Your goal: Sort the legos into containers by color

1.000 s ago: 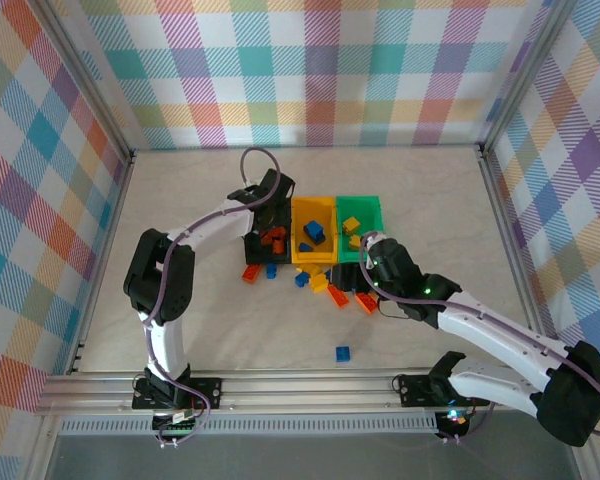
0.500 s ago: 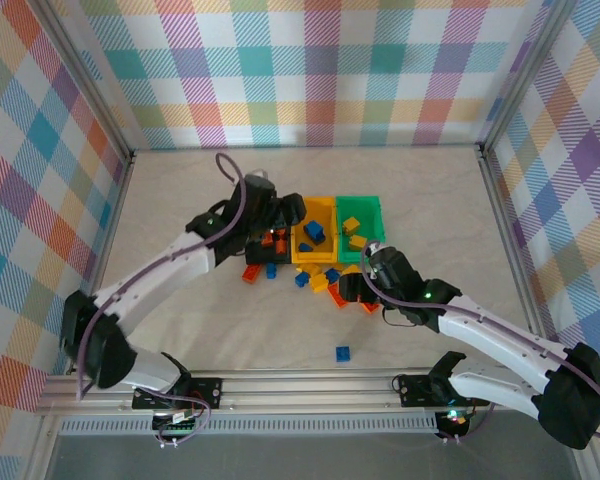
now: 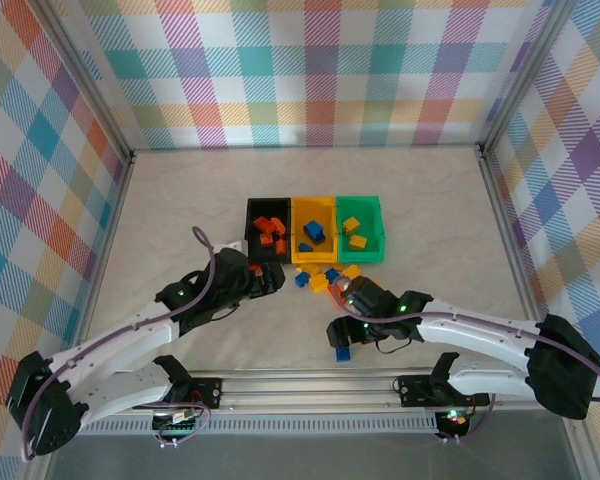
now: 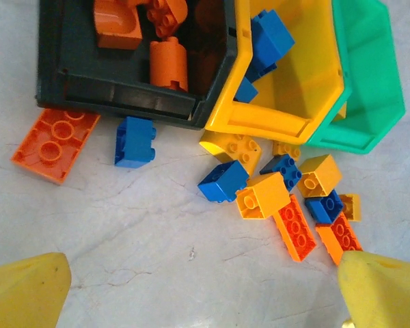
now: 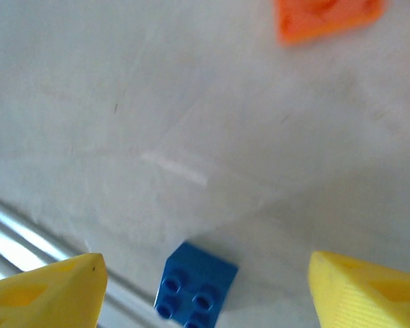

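Note:
The containers sit in a row: black point(image 3: 251, 210) with orange-red legos, yellow-orange point(image 3: 314, 207) with blue ones, green point(image 3: 360, 203) with yellow ones. Loose legos point(image 3: 325, 278) lie just in front of them. In the left wrist view the black bin point(image 4: 51, 75), yellow bin point(image 4: 307, 82) and green bin point(image 4: 376, 89) are at the top, with an orange plate point(image 4: 55, 142), a blue brick point(image 4: 134, 141) and a mixed cluster point(image 4: 262, 195) below. My left gripper point(image 3: 267, 281) point(image 4: 201, 294) is open over bare table. My right gripper point(image 3: 337, 332) point(image 5: 205, 294) is open around a lone blue brick point(image 3: 343, 353) point(image 5: 195, 287), apart from both fingers.
A metal rail point(image 3: 310, 385) runs along the table's near edge, just in front of the lone blue brick. An orange brick point(image 5: 324, 17) lies at the top of the right wrist view. Plaid walls enclose the table on three sides.
My left arm has drawn back from the black bin toward the near side, with its jaws opened wider. My right arm has moved from the loose pile down to the lone blue brick.

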{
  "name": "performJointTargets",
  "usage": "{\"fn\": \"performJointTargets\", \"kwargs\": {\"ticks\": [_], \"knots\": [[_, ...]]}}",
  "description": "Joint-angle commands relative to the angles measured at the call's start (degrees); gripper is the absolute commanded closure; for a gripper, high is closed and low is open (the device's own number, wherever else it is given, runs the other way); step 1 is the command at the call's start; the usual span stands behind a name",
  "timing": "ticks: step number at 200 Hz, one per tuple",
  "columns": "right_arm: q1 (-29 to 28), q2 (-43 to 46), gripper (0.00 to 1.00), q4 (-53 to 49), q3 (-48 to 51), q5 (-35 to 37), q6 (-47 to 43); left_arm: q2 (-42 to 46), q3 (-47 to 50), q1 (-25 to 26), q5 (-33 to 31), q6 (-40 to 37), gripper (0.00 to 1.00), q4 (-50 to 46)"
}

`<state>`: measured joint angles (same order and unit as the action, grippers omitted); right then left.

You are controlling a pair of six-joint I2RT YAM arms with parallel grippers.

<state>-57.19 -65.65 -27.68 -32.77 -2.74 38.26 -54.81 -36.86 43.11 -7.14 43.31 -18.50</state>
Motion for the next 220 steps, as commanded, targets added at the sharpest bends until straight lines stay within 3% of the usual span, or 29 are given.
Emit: {"fn": "performJointTargets", "kwargs": {"ticks": [1, 57, 82, 102, 148, 188, 220], "knots": [[-3.93, -2.85, 0.23, -3.05, -1.61, 1.02, 3.39, 3.58, 2.05, 0.21, -2.08, 1.56, 0.0, -0.27], [-9.53, -13.97, 0.34, -3.36, -6.0, 6.68, 4.63, 4.64, 3.73, 0.2, -2.71, 2.36, 0.0, -1.22], [-10.5, -16.28, 0.48, -3.43, -7.06, 7.24, 4.96, 4.79, 4.2, 0.21, -2.97, 2.3, 0.0, -1.76], [-10.59, -15.85, 0.57, -3.4, -6.67, 7.49, 5.28, 4.99, 4.56, 0.2, -3.13, 2.45, 0.0, -2.04], [-10.28, -8.46, 0.65, -2.97, -6.71, 10.5, 4.1, 5.74, 5.03, 0.21, -4.0, 2.49, 0.0, -2.94], [-0.56, -3.77, 0.68, -1.52, -12.41, 10.3, -3.81, 6.54, 6.3, 0.06, -4.19, 2.9, 0.0, -3.63], [9.8, -13.37, 0.68, 4.83, -22.91, 4.93, -11.18, 7.5, 8.35, 0.13, -3.11, 4.02, 0.0, -1.74]]}}
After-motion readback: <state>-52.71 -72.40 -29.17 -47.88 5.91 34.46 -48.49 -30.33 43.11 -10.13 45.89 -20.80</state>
